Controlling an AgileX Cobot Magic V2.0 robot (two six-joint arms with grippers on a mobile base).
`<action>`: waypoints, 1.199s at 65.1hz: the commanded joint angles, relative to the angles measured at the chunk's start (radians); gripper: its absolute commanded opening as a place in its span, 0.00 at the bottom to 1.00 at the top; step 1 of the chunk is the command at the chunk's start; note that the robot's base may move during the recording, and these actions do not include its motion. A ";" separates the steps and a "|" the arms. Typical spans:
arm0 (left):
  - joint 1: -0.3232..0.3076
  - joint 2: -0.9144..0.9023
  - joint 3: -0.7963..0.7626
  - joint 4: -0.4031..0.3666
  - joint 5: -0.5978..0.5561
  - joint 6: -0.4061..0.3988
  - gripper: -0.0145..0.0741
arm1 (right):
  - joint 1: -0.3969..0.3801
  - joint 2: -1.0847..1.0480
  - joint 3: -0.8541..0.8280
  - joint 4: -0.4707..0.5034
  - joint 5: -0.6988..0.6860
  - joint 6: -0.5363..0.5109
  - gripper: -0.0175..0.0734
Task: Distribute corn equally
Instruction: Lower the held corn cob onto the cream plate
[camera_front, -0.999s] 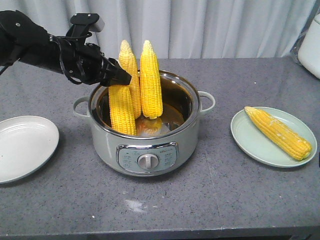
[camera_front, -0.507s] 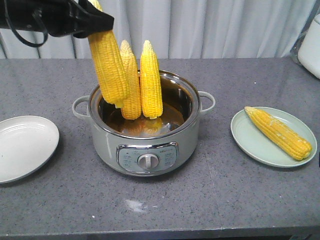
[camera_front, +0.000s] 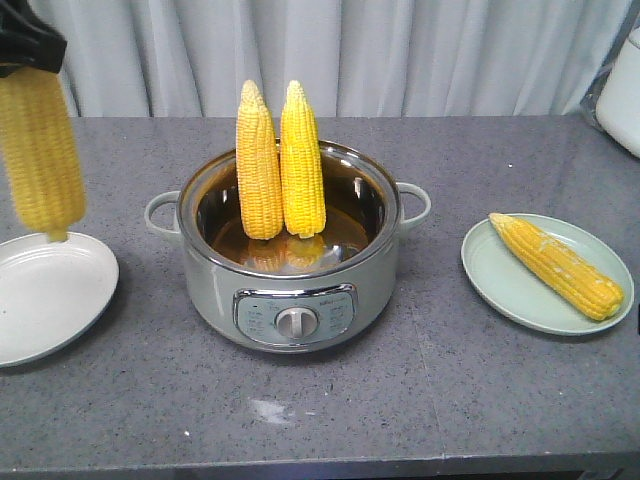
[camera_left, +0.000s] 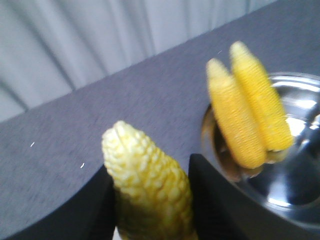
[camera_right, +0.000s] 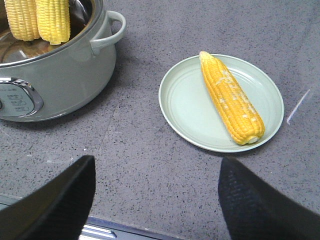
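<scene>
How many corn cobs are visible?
4 yellow corn cobs: one in the left tool above the white plate; two upright in the grey metal pot; one on the pale green plate. More may hide inside.

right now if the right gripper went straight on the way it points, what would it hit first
Probably the bare grey table between the pot and the green plate. The right gripper, jaws open, aims at that gap; the plate with its corn lies right of the line, though depth is unclear.
</scene>
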 joint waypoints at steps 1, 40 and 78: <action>-0.004 -0.006 -0.031 0.168 0.030 -0.133 0.31 | -0.001 0.001 -0.025 -0.003 -0.061 -0.005 0.75; 0.056 0.264 -0.031 0.390 0.242 -0.205 0.33 | -0.001 0.001 -0.025 0.000 -0.061 -0.005 0.75; 0.101 0.471 -0.031 0.390 0.140 -0.204 0.33 | -0.001 0.001 -0.025 0.000 -0.062 -0.005 0.75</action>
